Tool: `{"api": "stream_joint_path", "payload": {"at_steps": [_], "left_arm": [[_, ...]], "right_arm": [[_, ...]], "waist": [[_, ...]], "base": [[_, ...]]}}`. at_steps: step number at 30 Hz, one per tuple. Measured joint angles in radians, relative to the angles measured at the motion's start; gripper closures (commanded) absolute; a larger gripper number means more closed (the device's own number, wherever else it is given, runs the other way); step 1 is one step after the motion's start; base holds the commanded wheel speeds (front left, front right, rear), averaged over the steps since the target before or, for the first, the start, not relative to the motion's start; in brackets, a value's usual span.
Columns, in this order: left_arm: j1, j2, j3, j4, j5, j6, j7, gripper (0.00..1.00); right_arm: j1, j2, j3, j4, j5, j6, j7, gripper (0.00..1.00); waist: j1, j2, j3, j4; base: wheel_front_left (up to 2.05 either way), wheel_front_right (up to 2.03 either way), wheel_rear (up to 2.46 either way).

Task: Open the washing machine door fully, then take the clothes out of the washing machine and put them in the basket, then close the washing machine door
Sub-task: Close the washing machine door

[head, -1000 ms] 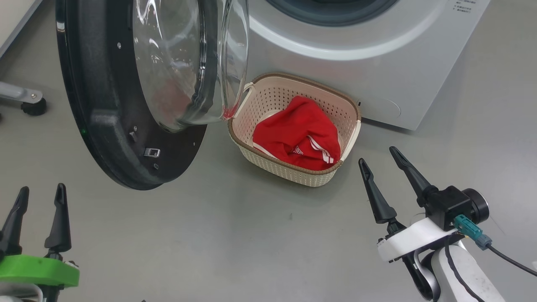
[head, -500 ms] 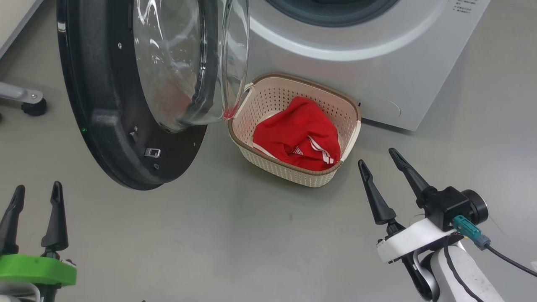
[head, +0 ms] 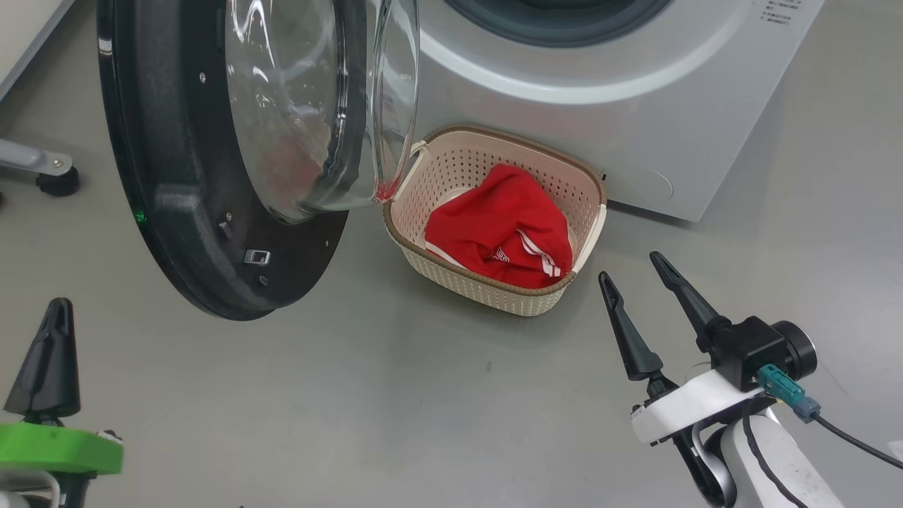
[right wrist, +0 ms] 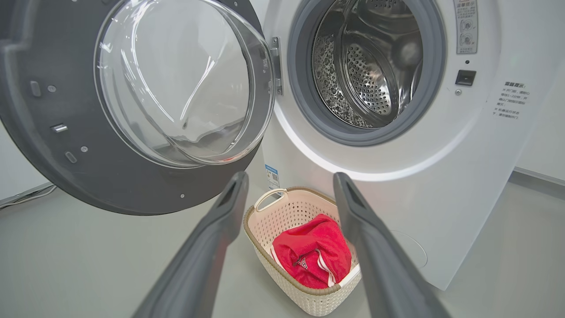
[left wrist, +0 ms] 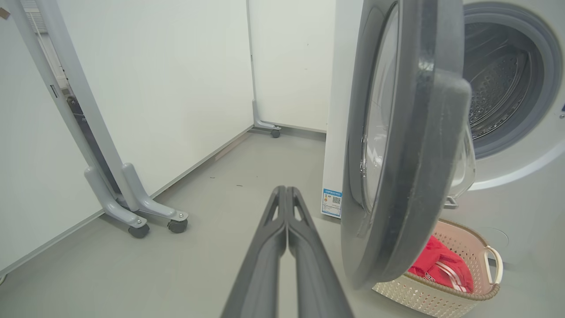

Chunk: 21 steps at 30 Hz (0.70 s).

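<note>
The basket [head: 487, 286] stands on the floor [head: 423, 395] with the clothes [head: 501, 226] lying in it. Behind the basket rises the washing machine [head: 564, 120], perhaps touching its far rim. To the basket's left hangs the washing machine door [head: 176, 176], swung out, close beside it. In front of the basket, the right end effector [head: 629, 267] sits just to its right and the left end effector [head: 49, 353] well to its left.

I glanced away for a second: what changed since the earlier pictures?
The left hand shut its fingers on nothing. The right hand stayed open; the door, the basket and the clothes in it are unchanged.
</note>
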<state>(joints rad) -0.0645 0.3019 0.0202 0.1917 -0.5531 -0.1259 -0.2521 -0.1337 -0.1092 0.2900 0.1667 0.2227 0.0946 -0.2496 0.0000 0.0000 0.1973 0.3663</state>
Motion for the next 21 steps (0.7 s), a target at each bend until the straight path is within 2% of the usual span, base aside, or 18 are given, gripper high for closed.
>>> {"api": "stream_joint_path", "payload": {"at_steps": [5, 9, 12, 15, 21], "left_arm": [[-0.023, 0.037, 0.038, -0.004, -0.009, -0.002, 0.0, 1.0], [-0.046, 0.047, 0.056, 0.02, -0.089, -0.002, 0.0, 1.0], [-0.079, 0.015, 0.071, 0.026, -0.242, -0.002, 0.037, 1.0], [-0.136, -0.041, 0.088, 0.025, -0.425, -0.002, 0.097, 1.0], [-0.244, -0.107, 0.186, 0.039, -0.735, -0.002, 0.246, 1.0]], "right_arm": [[0.0, 0.001, 0.002, 0.0, 0.0, 0.0, -0.002, 0.0], [0.0, 0.001, 0.003, 0.0, 0.0, 0.0, -0.002, 0.0], [0.0, 0.002, 0.003, 0.0, 0.0, 0.0, -0.002, 0.0], [0.0, 0.002, 0.002, 0.001, 0.0, 0.0, -0.002, 0.0], [0.0, 0.002, 0.002, 0.002, 0.0, 0.0, -0.002, 0.0]], "waist": [[0.0001, 0.0, 0.003, 0.0], [0.0, 0.0, 0.007, 0.0], [0.0, 0.0, 0.011, -0.001], [0.0, 0.0, 0.015, 0.0], [0.0, 0.0, 0.023, 0.002]], "base": [[0.0, 0.0, 0.0], [0.0, 0.0, 0.0], [0.0, 0.0, 0.0], [0.0, 0.0, 0.0], [0.0, 0.0, 0.0]]}}
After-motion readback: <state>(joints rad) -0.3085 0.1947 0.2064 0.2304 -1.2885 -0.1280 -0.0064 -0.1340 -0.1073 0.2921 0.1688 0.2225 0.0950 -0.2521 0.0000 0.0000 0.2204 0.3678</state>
